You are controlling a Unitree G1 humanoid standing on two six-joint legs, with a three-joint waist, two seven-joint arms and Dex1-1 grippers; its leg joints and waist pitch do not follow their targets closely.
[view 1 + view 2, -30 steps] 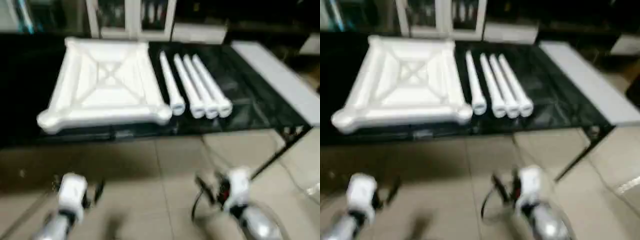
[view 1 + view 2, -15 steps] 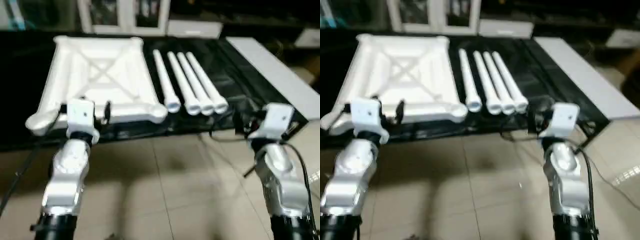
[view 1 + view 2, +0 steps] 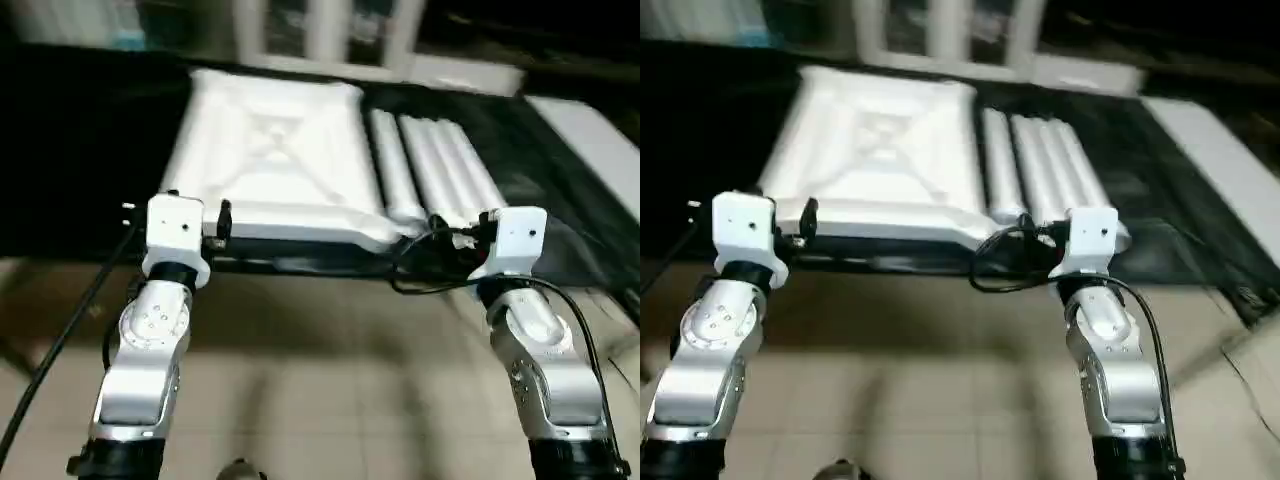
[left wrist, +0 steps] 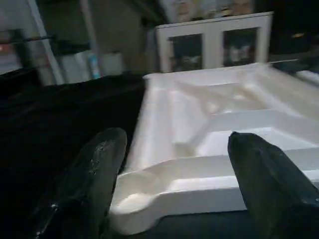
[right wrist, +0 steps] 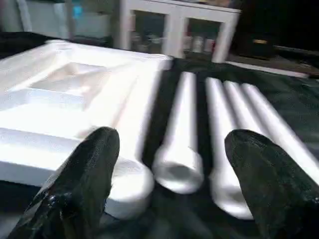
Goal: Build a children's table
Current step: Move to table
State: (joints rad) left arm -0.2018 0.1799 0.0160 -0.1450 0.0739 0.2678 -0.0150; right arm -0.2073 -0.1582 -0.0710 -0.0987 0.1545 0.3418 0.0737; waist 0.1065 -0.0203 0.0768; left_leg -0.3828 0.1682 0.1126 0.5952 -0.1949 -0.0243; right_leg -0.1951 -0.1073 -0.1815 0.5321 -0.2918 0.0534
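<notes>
Left eye view: the tabletop (image 3: 272, 160) lies ribbed side up at upper centre, four legs (image 3: 432, 175) just right of it.

Left wrist view: the left gripper (image 4: 174, 164) stands spread before a corner socket (image 4: 130, 199).

Right wrist view: the right gripper (image 5: 172, 169) is spread, facing the nearest leg (image 5: 179, 144). Hollow plastic, likely light, stiff and slippery; grasp mid-tube.

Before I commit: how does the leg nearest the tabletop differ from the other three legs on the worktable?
The nearest leg lies apart from its neighbours, with a dark strip of worktable on both sides; the other three legs lie packed side by side. It also lies closest to the tabletop, the three farther right. All four are white tubes, lying flat and roughly parallel, open ends toward the robot.
</notes>
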